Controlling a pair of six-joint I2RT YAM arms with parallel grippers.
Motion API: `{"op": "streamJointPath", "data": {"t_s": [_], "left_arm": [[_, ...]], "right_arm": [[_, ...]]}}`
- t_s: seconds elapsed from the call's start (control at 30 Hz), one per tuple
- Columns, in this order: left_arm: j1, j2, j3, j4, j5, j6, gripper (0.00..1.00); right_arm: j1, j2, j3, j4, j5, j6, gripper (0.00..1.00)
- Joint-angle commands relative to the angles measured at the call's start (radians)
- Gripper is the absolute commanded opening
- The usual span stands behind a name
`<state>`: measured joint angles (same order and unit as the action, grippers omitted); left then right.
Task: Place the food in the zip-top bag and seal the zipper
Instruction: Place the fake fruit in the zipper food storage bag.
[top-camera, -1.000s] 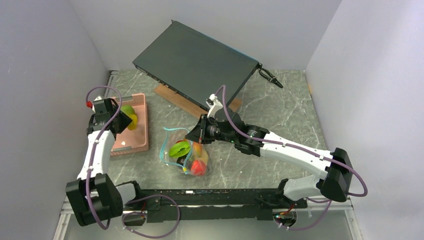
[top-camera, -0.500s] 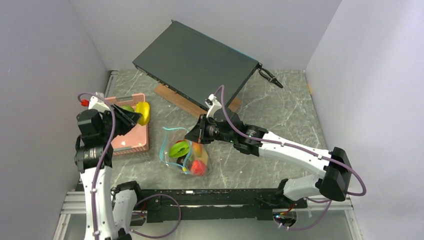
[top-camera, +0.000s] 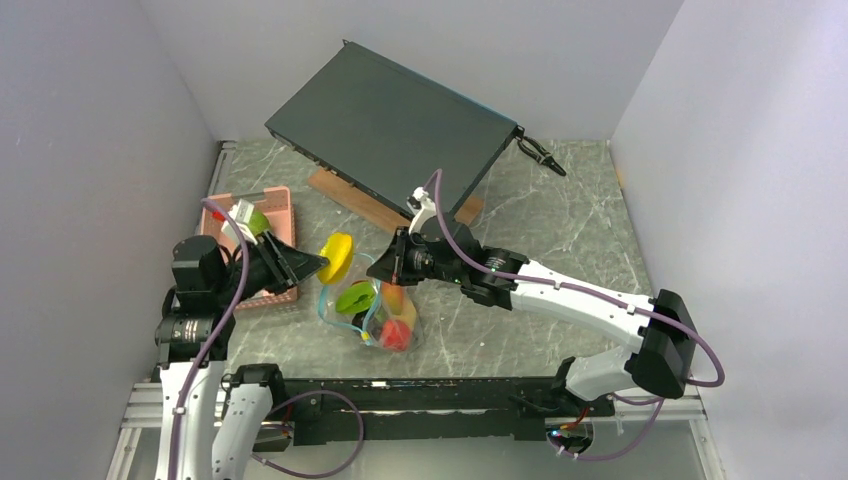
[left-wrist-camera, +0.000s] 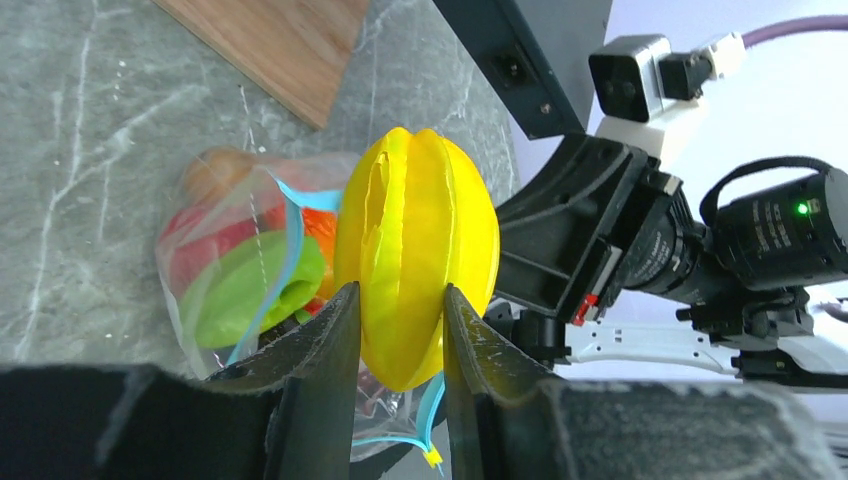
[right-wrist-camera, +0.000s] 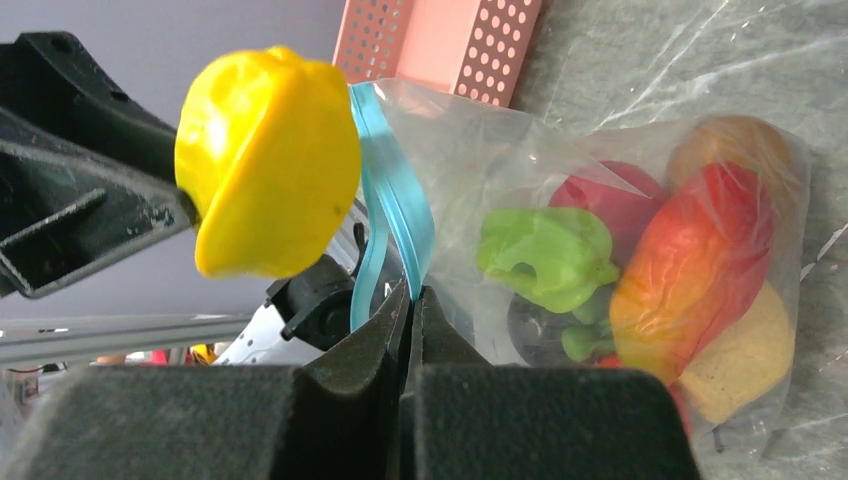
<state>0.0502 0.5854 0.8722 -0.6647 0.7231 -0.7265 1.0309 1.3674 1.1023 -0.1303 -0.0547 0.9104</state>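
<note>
My left gripper (top-camera: 318, 263) (left-wrist-camera: 400, 292) is shut on a yellow ribbed toy fruit (top-camera: 336, 257) (left-wrist-camera: 415, 270), held in the air just left of the bag's mouth. The clear zip-top bag (top-camera: 380, 318) (right-wrist-camera: 500, 160) lies mid-table with a green piece (right-wrist-camera: 545, 255), a red-orange piece (right-wrist-camera: 690, 260) and other food inside. My right gripper (top-camera: 385, 268) (right-wrist-camera: 412, 295) is shut on the teal zipper (right-wrist-camera: 392, 195) (left-wrist-camera: 291, 240) at the bag's mouth, holding that edge up. The yellow fruit (right-wrist-camera: 268, 165) hangs beside the raised mouth.
A pink perforated basket (top-camera: 276, 205) (right-wrist-camera: 440, 40) stands at the left with a green fruit (top-camera: 258, 221) in it. At the back, a black flat box (top-camera: 390, 125) rests tilted on a wooden board (top-camera: 340, 192). A pair of black pliers lies back right.
The left arm lifted the yellow fruit out of the pink basket and carried it right to the bag's mouth. The right gripper kept its hold on the zipper edge.
</note>
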Motion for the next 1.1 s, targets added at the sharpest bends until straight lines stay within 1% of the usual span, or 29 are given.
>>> {"op": "streamJointPath", "data": {"t_s": [0.0, 0.2, 0.27, 0.43, 0.47, 0.5, 0.6, 0.67, 0.73, 0.83, 0.87, 0.97, 1.07], "left_arm": [[-0.038, -0.026, 0.009, -0.023, 0.038, 0.007, 0.33], [-0.044, -0.053, -0.014, -0.09, 0.007, 0.029, 0.33], [-0.069, -0.064, -0.021, -0.09, 0.005, 0.03, 0.33], [-0.074, -0.044, -0.06, -0.071, 0.018, 0.005, 0.33], [-0.077, -0.031, -0.07, -0.056, 0.033, -0.004, 0.34], [-0.08, -0.013, -0.077, -0.043, 0.047, -0.006, 0.39], [-0.086, 0.043, -0.066, -0.056, 0.066, 0.031, 0.58], [-0.088, 0.076, -0.047, -0.074, 0.079, 0.074, 0.65], [-0.088, 0.101, -0.035, -0.071, 0.109, 0.1, 0.7], [-0.087, 0.127, -0.013, -0.09, 0.131, 0.15, 0.71], [-0.087, 0.135, 0.007, -0.125, 0.111, 0.18, 0.71], [-0.087, 0.133, 0.076, -0.238, -0.038, 0.264, 0.67], [-0.087, 0.096, 0.081, -0.261, -0.145, 0.282, 0.65]], "right_arm": [[0.0, -0.019, 0.038, 0.049, 0.048, 0.01, 0.0], [0.001, -0.022, 0.043, 0.044, 0.057, 0.006, 0.0], [0.0, -0.024, 0.041, 0.049, 0.08, 0.007, 0.0], [0.0, -0.017, 0.059, 0.054, 0.069, -0.001, 0.0], [0.0, -0.016, 0.067, 0.048, 0.069, -0.005, 0.0], [0.001, -0.014, 0.07, 0.047, 0.069, -0.005, 0.0], [0.0, -0.016, 0.067, 0.052, 0.068, -0.012, 0.0], [0.0, -0.017, 0.071, 0.043, 0.066, -0.018, 0.0], [0.0, -0.018, 0.073, 0.04, 0.062, -0.02, 0.0], [0.001, -0.022, 0.072, 0.029, 0.061, -0.036, 0.0], [0.0, -0.023, 0.076, 0.019, 0.061, -0.042, 0.0], [0.0, -0.035, 0.07, 0.001, 0.061, -0.055, 0.0], [0.0, -0.053, 0.046, -0.002, 0.061, -0.06, 0.0]]}}
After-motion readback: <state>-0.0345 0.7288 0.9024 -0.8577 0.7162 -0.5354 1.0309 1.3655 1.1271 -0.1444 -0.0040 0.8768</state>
